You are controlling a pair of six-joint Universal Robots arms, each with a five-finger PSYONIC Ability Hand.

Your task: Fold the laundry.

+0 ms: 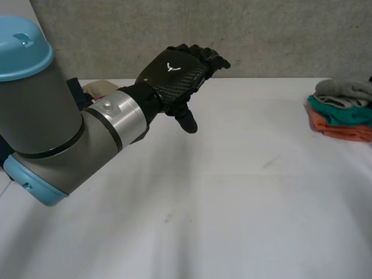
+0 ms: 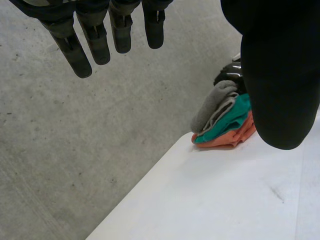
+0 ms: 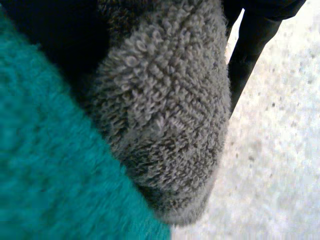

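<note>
A pile of folded terry cloths [image 1: 342,110] sits at the far right edge of the white surface [image 1: 232,203] — a grey looped-pile cloth [image 1: 343,88] on top, a teal cloth [image 1: 340,111] under it, an orange cloth [image 1: 346,131] at the bottom. The black left hand [image 1: 174,72] hangs in the air well apart from the pile, its fingers [image 2: 76,52] straight and relaxed, grasping nothing. The black right hand [image 3: 248,47] is pressed close against the grey cloth, with the teal one just beside it; whether it has a grip on the fabric I cannot tell.

The main risk is the pile's place. It lies so near the rim that an outward nudge from the right hand would likely tip or slide the cloths off the surface. A second risk is cling — terry loops catch on one another, so a pull on the grey cloth may drag the teal one along and undo its folds. The left hand is too far off to steady the lower layers, and a cloth lifted by one hand alone would probably hang bunched, not flat, when it is laid out for folding.
</note>
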